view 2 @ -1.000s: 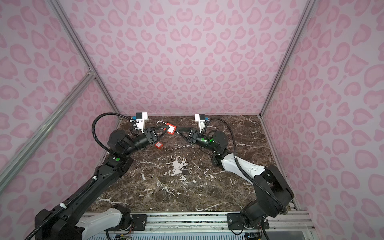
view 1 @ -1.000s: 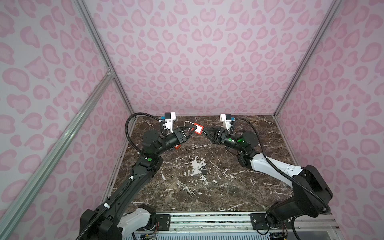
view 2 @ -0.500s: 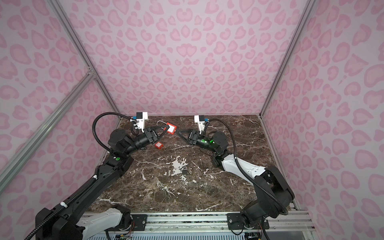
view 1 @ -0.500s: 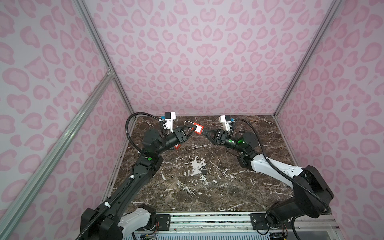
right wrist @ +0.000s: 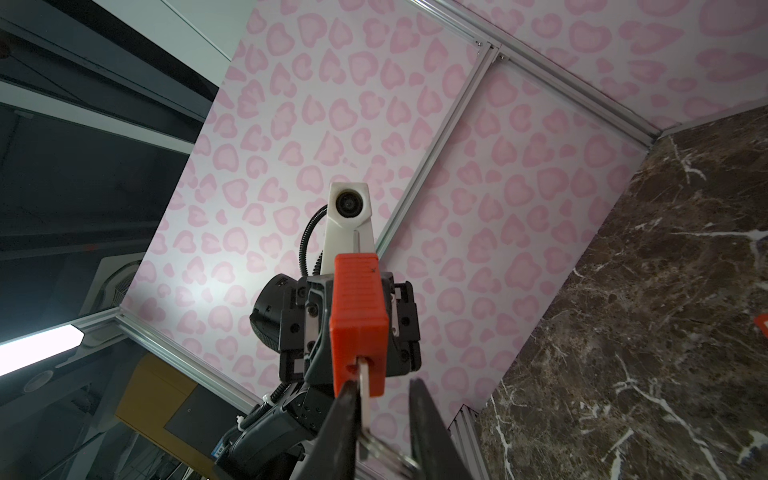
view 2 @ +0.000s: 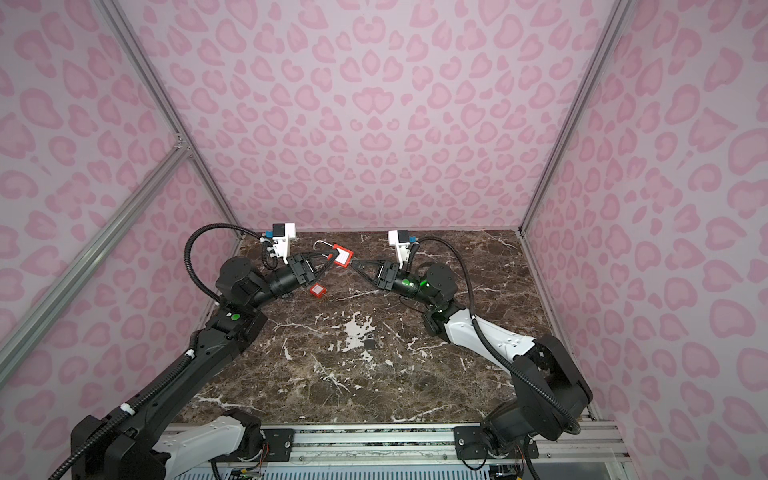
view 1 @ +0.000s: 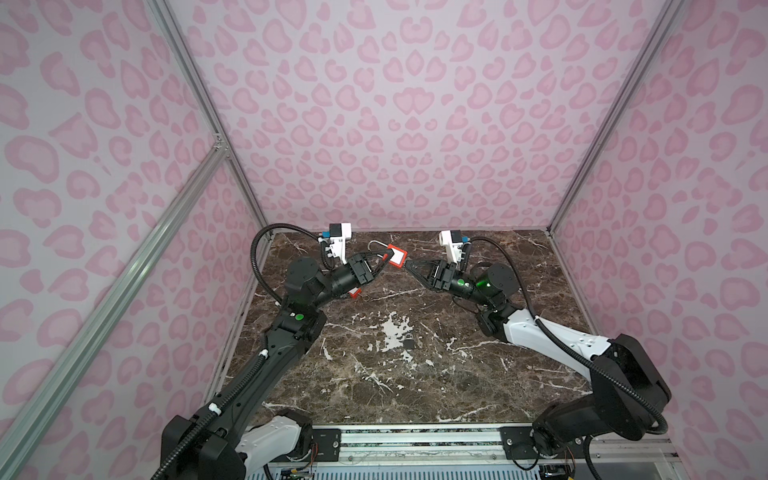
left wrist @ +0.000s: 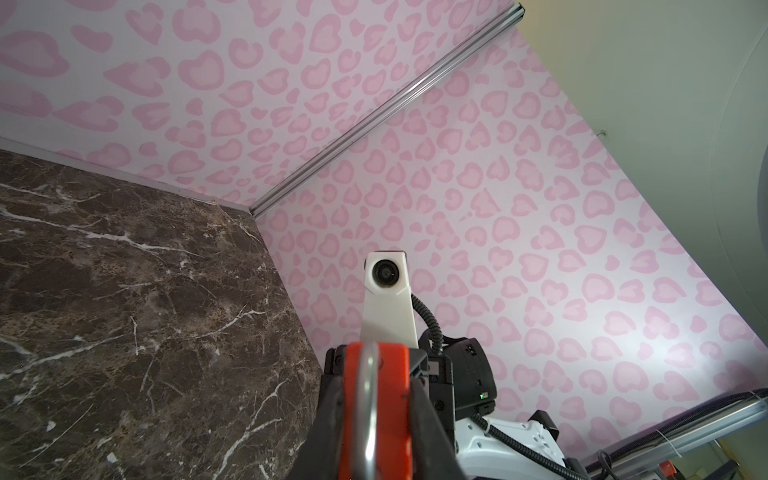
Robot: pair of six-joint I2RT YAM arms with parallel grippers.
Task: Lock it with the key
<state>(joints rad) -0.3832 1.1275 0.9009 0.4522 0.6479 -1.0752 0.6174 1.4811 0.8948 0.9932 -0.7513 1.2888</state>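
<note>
Right gripper (view 1: 409, 262) is now narrowed around the inserted key (right wrist: 364, 387), grip unconfirmed; padlock (view 1: 396, 257) is clamped by left gripper (view 1: 384, 259), turn outstanding.

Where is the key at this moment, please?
In the right wrist view the key sticks out of the red padlock, between the fingers of the right claw; the left claw holds that padlock high above the table.
</note>
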